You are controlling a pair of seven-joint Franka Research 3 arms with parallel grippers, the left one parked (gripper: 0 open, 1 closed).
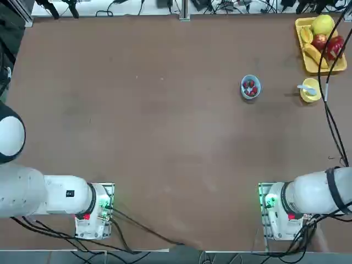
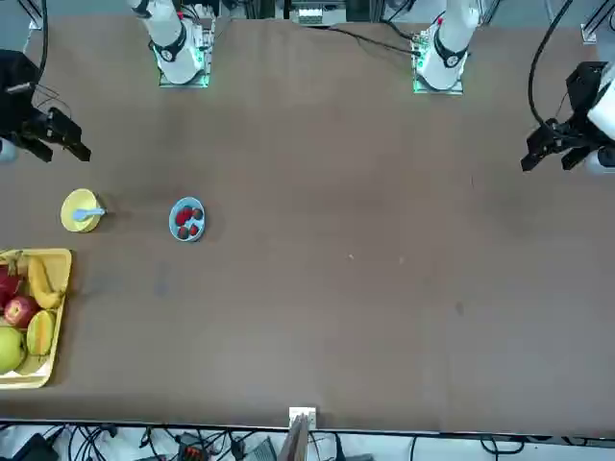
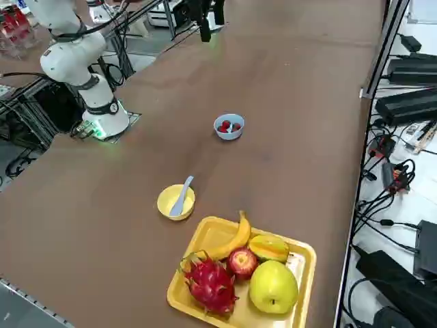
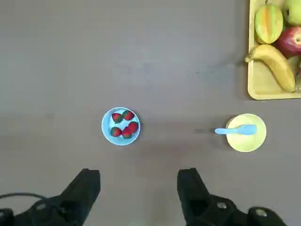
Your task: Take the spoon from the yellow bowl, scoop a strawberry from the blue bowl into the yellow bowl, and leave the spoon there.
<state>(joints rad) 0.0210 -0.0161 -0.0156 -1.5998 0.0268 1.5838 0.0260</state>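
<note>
Spoon [image 4: 236,130] rests in yellow bowl [image 4: 246,140]; right pincer [image 4: 138,181] hovers open, empty.

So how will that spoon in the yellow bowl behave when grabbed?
The spoon looks thin, probably light and stiff plastic. It rests across the yellow bowl with its handle overhanging the rim, so a nudge may tip it out. The right gripper, fingers open, hangs above the table.

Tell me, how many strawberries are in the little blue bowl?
5. All sit close together in the blue bowl: one strawberry beside another, and three more across the bowl from them. A smaller one could be hiding between them.
</note>
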